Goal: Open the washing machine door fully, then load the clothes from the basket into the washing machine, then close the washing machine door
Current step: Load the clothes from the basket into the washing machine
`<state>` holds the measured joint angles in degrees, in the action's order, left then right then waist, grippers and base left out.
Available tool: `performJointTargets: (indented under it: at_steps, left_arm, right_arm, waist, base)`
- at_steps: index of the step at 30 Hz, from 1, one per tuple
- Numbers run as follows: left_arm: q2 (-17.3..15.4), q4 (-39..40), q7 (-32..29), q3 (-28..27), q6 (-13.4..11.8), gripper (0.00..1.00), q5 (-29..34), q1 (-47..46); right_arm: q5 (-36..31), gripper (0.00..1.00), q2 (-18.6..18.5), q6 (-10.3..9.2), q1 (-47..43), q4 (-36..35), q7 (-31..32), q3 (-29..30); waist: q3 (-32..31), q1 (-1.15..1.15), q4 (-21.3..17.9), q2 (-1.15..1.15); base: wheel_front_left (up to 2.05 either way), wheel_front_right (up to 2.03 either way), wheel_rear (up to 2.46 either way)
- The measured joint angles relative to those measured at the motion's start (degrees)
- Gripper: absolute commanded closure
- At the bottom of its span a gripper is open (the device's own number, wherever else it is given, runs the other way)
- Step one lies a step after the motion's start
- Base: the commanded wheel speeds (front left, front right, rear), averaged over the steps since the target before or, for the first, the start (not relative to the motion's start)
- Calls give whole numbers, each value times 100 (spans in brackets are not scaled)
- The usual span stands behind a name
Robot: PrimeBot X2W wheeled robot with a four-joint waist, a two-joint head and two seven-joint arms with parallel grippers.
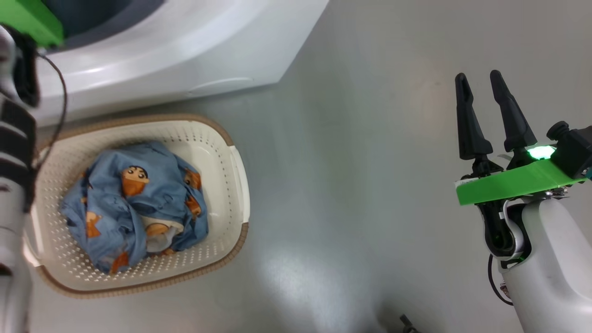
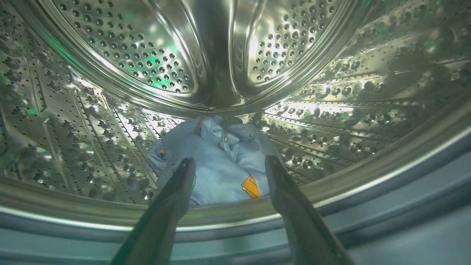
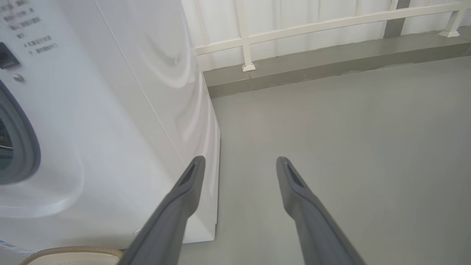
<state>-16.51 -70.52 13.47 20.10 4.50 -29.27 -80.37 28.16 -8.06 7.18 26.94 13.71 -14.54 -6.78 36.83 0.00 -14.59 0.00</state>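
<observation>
Far left, inside the steel drum [image 2: 147, 55] of the washing machine [image 1: 175, 55]: left gripper [image 2: 229, 161] spread wide, grasping nothing, one finger on each side of a light blue garment [image 2: 217, 154] lying on the drum's bottom, close behind the front lip. Likely trouble here: catching that cloth on a fingertip and dragging it out on any pull-back. Another: leaving a fold over the grey seal [image 3: 31, 147], to be pinched when the washing machine door closes. Also worth watching: the dark cable [image 1: 62, 99] hanging from the left arm [image 1: 14, 208] across the basket's rim, apt to hook there.

Further right, the rest of the clothes [image 1: 134, 203] bunched in the basket [image 1: 238, 185] on the floor [image 1: 360, 138], just in front of the machine. Risk of a shallow pinch lifting one layer only and shedding the rest onto the floor, or of tipping so light a basket.

Far right, right gripper [image 1: 478, 76] parted and empty above bare floor, well apart from basket and machine.

Materials, same order:
- Polished steel, dimpled and perforated, with a raised paddle [image 2: 217, 55].
- Thin, soft, creased fabric with orange-brown cartoon prints.
- Glossy white, curved machine front.
- Cream perforated plastic, a rounded rectangle with a brown woven-look rim.
- Smooth grey floor with a dull sheen.
- Long, tapered, matt dark fingers [image 1: 467, 120] above a green bracket [image 1: 508, 182].
</observation>
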Motion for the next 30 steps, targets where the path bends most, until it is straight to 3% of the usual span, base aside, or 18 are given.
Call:
performJointTargets:
  at_steps: [6, 17, 30]
  left_arm:
    - [110, 127, 82, -3, 51, 0, -45, 564]
    - [90, 1699, 116, -343, -55, 0, 180, 2263]
    - [177, 2885, 116, -572, -157, 0, 426, 3840]
  right_arm:
    - [0, 0, -111, 0, -19, 51, 0, 15]
    - [0, 0, -248, 0, -342, 257, 0, 27]
    - [10, 0, -419, 0, -684, 435, 0, -22]
  waist:
    - [-369, 0, 87, 0]
    - [-1240, 0, 344, 0]
    - [-2150, 0, 682, 0]
  base:
    - [0, 0, 0]
    - [0, 0, 0]
    - [0, 0, 0]
